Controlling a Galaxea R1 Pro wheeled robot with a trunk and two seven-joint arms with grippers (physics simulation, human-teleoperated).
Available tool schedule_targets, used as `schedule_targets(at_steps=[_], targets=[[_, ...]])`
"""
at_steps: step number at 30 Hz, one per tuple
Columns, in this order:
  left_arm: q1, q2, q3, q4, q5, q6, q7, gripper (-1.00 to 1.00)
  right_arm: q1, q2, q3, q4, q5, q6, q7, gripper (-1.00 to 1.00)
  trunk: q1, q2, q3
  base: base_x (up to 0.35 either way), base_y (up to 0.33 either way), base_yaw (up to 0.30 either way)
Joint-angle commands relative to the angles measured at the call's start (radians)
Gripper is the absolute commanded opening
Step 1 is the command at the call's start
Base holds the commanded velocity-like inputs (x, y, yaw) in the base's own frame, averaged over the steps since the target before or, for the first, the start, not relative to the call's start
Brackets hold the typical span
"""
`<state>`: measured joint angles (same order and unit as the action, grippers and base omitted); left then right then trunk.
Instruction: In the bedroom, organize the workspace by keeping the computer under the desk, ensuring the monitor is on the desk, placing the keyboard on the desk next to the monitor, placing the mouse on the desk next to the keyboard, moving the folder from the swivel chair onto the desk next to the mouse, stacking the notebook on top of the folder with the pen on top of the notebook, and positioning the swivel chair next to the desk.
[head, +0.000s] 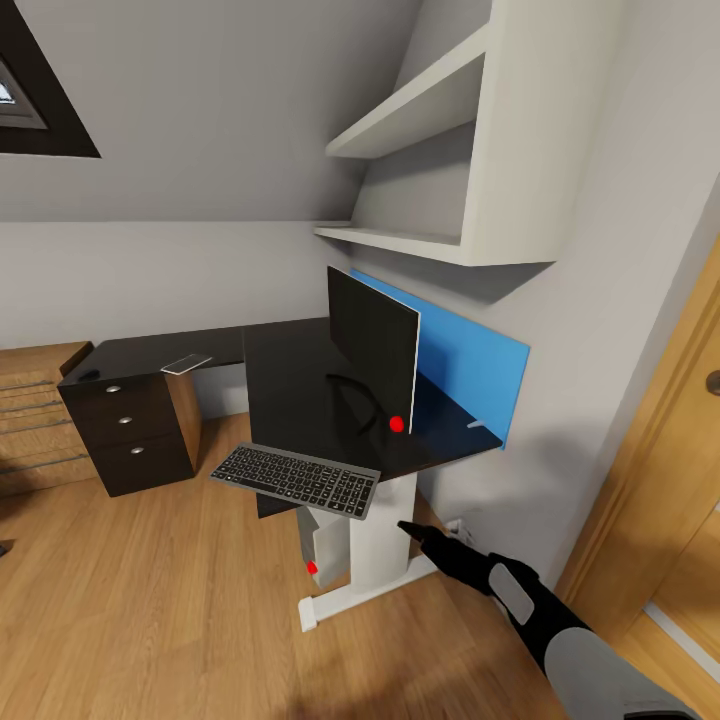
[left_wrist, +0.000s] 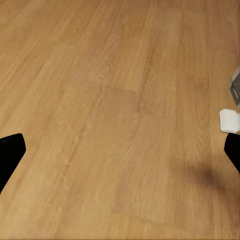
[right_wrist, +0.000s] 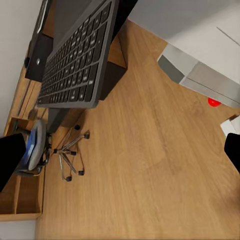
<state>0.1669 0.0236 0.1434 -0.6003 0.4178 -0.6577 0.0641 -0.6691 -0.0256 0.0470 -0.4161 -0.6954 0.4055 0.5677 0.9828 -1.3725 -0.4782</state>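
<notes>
The monitor (head: 372, 345) stands on the black desk (head: 290, 370). The keyboard (head: 297, 478) lies at the desk's front edge and overhangs it; the right wrist view catches it close (right_wrist: 75, 55). The grey computer (head: 322, 545) stands under the desk by the white leg, red dot forward (right_wrist: 214, 102). A flat pale notebook (head: 186, 364) and a small dark mouse (head: 88, 376) lie on the desk's left wing. The swivel chair (right_wrist: 67, 157) stands far off, with the folder (right_wrist: 37, 142) as a blue patch on its seat. My right gripper (head: 412, 528) hangs open beside the keyboard. My left gripper (left_wrist: 120, 155) is open over bare floor. The pen is out of view.
A blue panel (head: 470, 370) is fixed to the wall behind the desk, with white shelves (head: 440, 130) above. The black drawer unit (head: 130, 430) carries the desk's left end, beside a wooden cabinet (head: 30, 420). A wooden door (head: 670, 480) is at the right. Wooden floor (head: 150, 620) lies in front.
</notes>
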Motion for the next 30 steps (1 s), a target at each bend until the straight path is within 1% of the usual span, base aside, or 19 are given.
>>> schedule_targets(at_steps=[1, 4, 5, 7, 8, 10, 15, 18, 25, 30], targets=[[0.0, 0.0, -0.002, -0.001, -0.002, -0.002, 0.007, 1.0, 0.0, -0.003, 0.005, 0.0, -0.01, 0.005, 0.006, 1.0, 0.0, -0.001, -0.001, 0.0, 0.0, 0.0], [0.0, 0.0, -0.005, -0.001, -0.003, -0.005, 0.007, 1.0, 0.001, -0.007, 0.005, 0.0, -0.01, 0.002, 0.024, 1.0, 0.0, -0.001, -0.001, 0.048, 0.031, 0.0], [0.0, -0.001, -0.007, 0.001, -0.015, -0.005, 0.007, 1.0, 0.002, -0.006, 0.005, -0.001, -0.012, -0.001, 0.032, 1.0, 0.0, -0.001, -0.001, 0.204, 0.169, 0.0], [0.0, -0.001, -0.007, 0.002, -0.026, -0.005, 0.007, 1.0, 0.002, -0.005, 0.005, -0.001, -0.013, -0.001, 0.033, 1.0, 0.0, -0.001, -0.001, 0.206, 0.167, 0.0], [0.0, -0.002, -0.006, 0.003, -0.047, -0.005, 0.008, 1.0, 0.002, -0.004, 0.005, 0.0, -0.014, -0.002, 0.035, 1.0, 0.0, -0.001, -0.001, 0.123, 0.089, 0.0], [0.0, -0.005, -0.004, 0.003, -0.069, -0.006, 0.01, 1.0, 0.002, -0.003, 0.005, 0.001, -0.016, -0.002, 0.036, 1.0, 0.0, -0.001, -0.001, 0.081, 0.059, 0.0], [0.0, -0.011, -0.003, 0.004, -0.102, -0.006, 0.011, 1.0, 0.002, -0.003, 0.004, 0.004, -0.019, -0.001, 0.037, 1.0, 0.0, -0.001, -0.001, 0.03, 0.021, 0.0], [0.0, -0.012, -0.003, 0.004, -0.106, -0.007, 0.011, 1.0, 0.002, -0.002, 0.004, 0.006, -0.02, -0.002, 0.036, 1.0, 0.0, -0.001, -0.001, 0.083, 0.005, 0.0], [0.0, -0.013, -0.004, 0.004, -0.109, -0.007, 0.011, 1.0, 0.002, 0.006, 0.003, 0.007, -0.021, -0.005, 0.031, 1.0, 0.0, -0.001, -0.001, 0.252, 0.001, 0.0], [0.0, -0.013, -0.003, 0.004, -0.109, -0.007, 0.011, 1.0, 0.002, 0.011, 0.005, 0.008, -0.02, -0.007, 0.028, 1.0, 0.0, -0.001, -0.001, 0.129, 0.0, 0.0]])
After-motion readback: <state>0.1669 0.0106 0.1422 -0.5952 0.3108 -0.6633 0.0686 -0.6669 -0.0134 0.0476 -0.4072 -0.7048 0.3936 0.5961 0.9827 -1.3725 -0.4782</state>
